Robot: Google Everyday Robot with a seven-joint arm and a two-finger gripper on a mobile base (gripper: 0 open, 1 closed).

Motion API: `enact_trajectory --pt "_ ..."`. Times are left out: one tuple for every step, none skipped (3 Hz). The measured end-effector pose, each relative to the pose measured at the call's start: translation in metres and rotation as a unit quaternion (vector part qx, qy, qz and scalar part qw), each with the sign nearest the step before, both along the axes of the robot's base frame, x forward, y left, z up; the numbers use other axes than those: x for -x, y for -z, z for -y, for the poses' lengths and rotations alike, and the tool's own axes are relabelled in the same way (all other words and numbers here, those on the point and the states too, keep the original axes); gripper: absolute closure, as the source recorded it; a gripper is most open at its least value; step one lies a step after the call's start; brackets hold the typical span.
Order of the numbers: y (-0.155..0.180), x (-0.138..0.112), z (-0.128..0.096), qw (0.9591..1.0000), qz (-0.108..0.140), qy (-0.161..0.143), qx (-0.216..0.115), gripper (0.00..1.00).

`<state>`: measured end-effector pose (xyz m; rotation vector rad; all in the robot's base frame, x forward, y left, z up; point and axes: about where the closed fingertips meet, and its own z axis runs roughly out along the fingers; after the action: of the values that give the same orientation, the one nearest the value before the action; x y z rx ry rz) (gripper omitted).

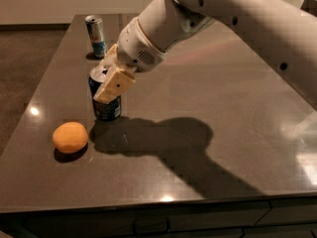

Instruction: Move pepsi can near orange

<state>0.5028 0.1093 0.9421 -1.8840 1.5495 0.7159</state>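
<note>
The pepsi can [105, 108], dark navy with a silver top, is held upright just above the dark table [198, 133], left of the middle. My gripper [111, 83] is shut on the pepsi can from above and the right, with a cream finger [115, 85] lying across its front. The orange [70, 137] lies on the table a short way to the can's front left, with a small gap between them.
A slimmer silver and light-blue can [96, 36] stands at the table's far left. My white arm [233, 14] reaches in from the upper right and casts a big shadow across the table's middle. The table's left edge runs close to the orange.
</note>
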Motion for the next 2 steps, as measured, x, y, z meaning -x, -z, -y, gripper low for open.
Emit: enact_trajectory --pt "0.0042 0.0138 -0.0096 0.9998 0.005 -0.017 0.004 0.82" --pt "0.0111 0.0201 -0.0153 0.9996 -0.003 -0.028 0.008 0.61"
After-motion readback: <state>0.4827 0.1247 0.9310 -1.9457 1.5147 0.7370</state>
